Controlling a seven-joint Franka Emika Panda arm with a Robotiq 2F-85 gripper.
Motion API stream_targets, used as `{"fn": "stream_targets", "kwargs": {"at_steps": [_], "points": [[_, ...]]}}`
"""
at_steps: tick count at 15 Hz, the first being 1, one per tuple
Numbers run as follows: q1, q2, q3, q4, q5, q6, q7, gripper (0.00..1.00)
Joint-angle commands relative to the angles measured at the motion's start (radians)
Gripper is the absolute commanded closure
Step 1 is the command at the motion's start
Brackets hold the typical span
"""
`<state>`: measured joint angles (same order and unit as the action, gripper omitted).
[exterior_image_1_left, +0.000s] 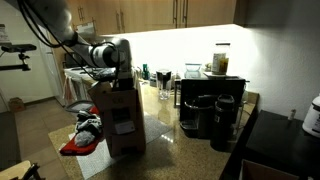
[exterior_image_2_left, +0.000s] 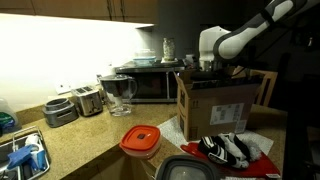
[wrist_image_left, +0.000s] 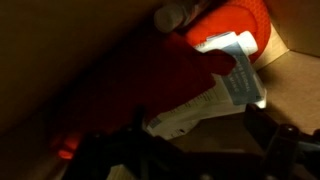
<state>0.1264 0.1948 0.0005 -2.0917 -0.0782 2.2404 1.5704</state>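
In both exterior views the arm (exterior_image_1_left: 100, 52) plunges into a cardboard box (exterior_image_1_left: 120, 118) (exterior_image_2_left: 215, 108) on the worktop (exterior_image_1_left: 165, 138). Wrist view: fingers (wrist_image_left: 285, 150) parted, empty (dim, though); red packet (wrist_image_left: 185, 85) just ahead at twelve o'clock, lying eight-to-two.

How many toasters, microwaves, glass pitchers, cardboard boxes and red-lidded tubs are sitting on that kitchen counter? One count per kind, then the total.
Toaster: 1
Microwave: 1
Glass pitcher: 1
Cardboard box: 1
Red-lidded tub: 1
Total: 5
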Motion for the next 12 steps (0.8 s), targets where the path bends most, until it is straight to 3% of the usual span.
{"fn": "stream_targets", "kwargs": {"at_steps": [1,12], "points": [[0.003,0.024,-0.004,-0.028,-0.001,0.038,0.089,0.0],[0.012,0.08,-0.011,-0.025,-0.025,0.06,0.11,0.0]]}}
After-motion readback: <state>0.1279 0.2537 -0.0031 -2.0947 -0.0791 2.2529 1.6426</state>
